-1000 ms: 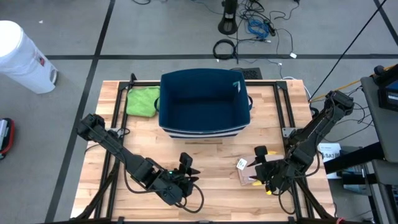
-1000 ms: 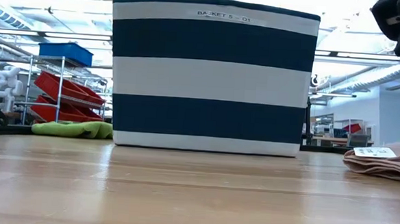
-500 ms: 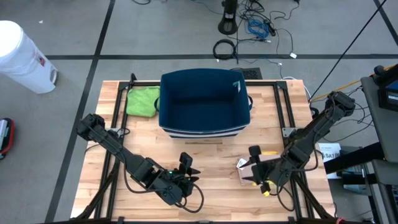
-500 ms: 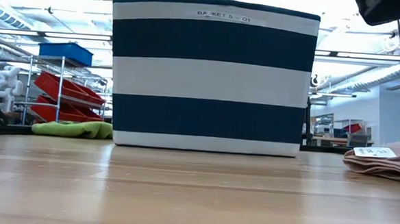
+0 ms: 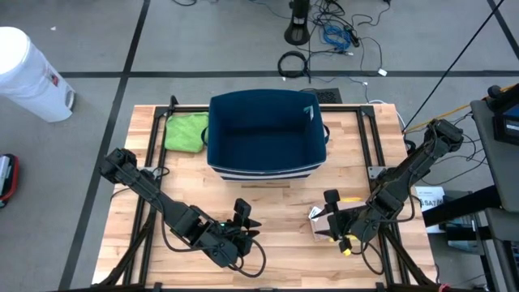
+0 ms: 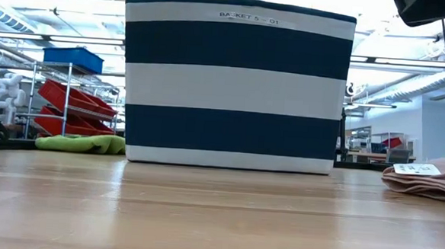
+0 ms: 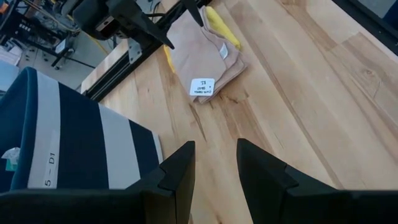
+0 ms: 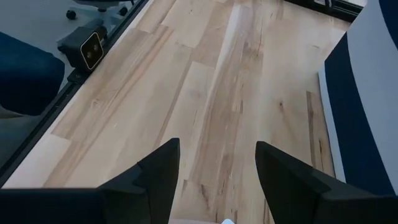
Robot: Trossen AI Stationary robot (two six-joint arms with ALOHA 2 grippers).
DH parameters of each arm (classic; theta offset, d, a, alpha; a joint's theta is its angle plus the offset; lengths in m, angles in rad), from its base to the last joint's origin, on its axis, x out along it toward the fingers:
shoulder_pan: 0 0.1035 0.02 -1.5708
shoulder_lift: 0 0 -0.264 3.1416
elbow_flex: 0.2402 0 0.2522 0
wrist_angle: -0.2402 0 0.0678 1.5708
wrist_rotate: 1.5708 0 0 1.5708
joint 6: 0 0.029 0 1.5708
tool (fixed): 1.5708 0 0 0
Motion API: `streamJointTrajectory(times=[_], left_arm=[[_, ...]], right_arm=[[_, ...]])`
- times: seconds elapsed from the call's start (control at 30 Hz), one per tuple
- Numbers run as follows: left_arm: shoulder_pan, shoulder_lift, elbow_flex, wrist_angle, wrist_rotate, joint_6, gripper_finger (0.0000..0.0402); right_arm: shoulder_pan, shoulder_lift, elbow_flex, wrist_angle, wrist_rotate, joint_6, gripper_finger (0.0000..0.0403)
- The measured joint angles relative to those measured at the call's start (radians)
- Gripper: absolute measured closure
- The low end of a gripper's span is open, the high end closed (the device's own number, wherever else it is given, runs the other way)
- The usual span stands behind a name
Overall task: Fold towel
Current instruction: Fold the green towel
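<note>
Overhead and wrist views of a two-arm station on a wooden tabletop (image 5: 268, 207). The right end effector (image 5: 332, 217) hovers directly over a folded beige towel (image 5: 323, 225), its two fingers (image 8: 159, 171) partly apart with nothing between them; bare planks show through the gap. The towel lies flat just beneath that end effector, a white printed tag (image 7: 201, 86) at its near corner and a yellow object (image 7: 222, 27) touching its far edge. The left end effector (image 5: 245, 219) hangs well above the tabletop, pointed toward the right one, well apart from the towel; its fingers (image 7: 177, 174) stand partly apart, empty. Beyond both end effectors stands a navy-and-white striped fabric basket (image 5: 266, 134), upright, with a label printed along its top band (image 6: 247, 17). A green cloth (image 5: 186, 131) lies bunched beside the basket, on the left end effector's side. On the floor off the tabletop stands a white bin (image 5: 28, 73).
</note>
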State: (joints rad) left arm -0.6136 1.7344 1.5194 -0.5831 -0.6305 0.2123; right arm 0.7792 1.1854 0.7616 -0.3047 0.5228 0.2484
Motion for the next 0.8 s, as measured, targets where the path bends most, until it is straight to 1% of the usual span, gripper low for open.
streamJointTrajectory(times=[0.63,0.8], left_arm=[[0.000,0.000,0.000,0.000,0.000,0.001,0.0276],[0.000,0.000,0.000,0.000,0.000,0.001,0.0276]], right_arm=[[-0.019,0.001,0.000,0.001,0.005,-0.022,0.0206],[-0.025,0.001,0.000,0.001,0.004,-0.050,0.0206]])
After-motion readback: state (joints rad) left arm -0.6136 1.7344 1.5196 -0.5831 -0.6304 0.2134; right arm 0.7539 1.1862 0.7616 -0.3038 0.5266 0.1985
